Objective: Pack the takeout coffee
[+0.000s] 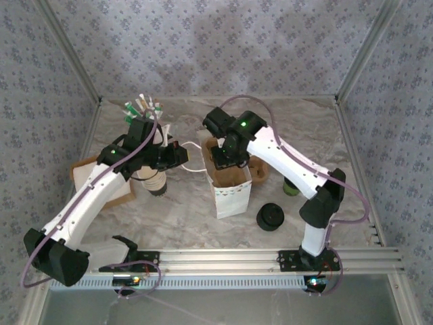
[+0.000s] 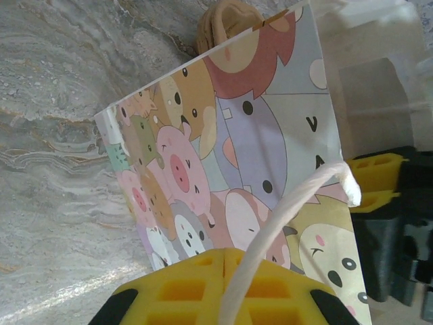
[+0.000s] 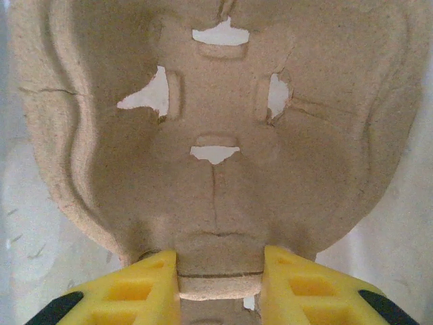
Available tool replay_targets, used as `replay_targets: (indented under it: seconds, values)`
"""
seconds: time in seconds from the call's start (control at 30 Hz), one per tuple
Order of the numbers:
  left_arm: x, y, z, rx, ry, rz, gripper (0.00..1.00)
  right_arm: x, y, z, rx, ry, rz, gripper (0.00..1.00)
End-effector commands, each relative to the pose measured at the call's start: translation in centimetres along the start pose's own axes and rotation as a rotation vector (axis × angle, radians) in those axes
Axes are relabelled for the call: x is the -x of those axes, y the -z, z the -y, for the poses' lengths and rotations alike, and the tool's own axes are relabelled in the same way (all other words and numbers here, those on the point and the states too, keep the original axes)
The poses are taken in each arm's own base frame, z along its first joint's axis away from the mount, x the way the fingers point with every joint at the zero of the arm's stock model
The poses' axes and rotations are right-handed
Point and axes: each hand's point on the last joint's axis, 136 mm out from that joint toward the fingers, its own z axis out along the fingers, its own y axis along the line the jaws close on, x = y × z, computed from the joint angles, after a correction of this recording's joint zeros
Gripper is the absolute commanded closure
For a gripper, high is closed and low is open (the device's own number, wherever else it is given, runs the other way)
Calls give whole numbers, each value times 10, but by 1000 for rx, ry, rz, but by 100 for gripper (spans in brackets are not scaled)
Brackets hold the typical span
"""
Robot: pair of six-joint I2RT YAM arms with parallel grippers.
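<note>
Between the left jaws, which are pressed together, runs the white cord handle [image 2: 284, 210] of a paper bag [image 2: 223, 149]. The cord is pinched between the yellow pads [image 2: 176, 291] and arcs away to a knot at the bag's edge. The bag's side is printed with cartoon animals, and it stands upright on the marbled surface [image 2: 54, 101] with its mouth open. The right jaws reach down into that mouth and grip an edge tab of a brown pulp cup carrier [image 3: 216, 135], one yellow pad on each side of it, with the bag's white inner walls around it. Just right of the bag, half hidden under the right arm, stands the dark greenish takeout coffee cup [image 1: 291, 188], outside the bag; whether it has its lid on cannot be told. Near it, toward the arm bases, sits a pile of black lids [image 1: 270, 217]. Left of the bag, under the left arm, is a cream stack [image 1: 152, 179] that looks like cups.
</note>
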Motion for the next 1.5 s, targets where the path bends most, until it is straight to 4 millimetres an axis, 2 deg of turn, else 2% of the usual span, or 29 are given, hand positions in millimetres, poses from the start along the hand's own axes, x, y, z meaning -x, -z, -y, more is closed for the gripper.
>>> replay_targets:
  seconds: [0.0, 0.8, 1.47]
  values:
    - [9, 6, 15, -33, -25, 31, 93, -6, -1, 3, -51, 30, -27, 68]
    - [7, 8, 12, -32, -38, 57, 93, -23, -43, -7, -57, 43, -149, 68]
    - [7, 9, 13, -32, -38, 58, 93, -33, -74, -7, -55, 34, -206, 68]
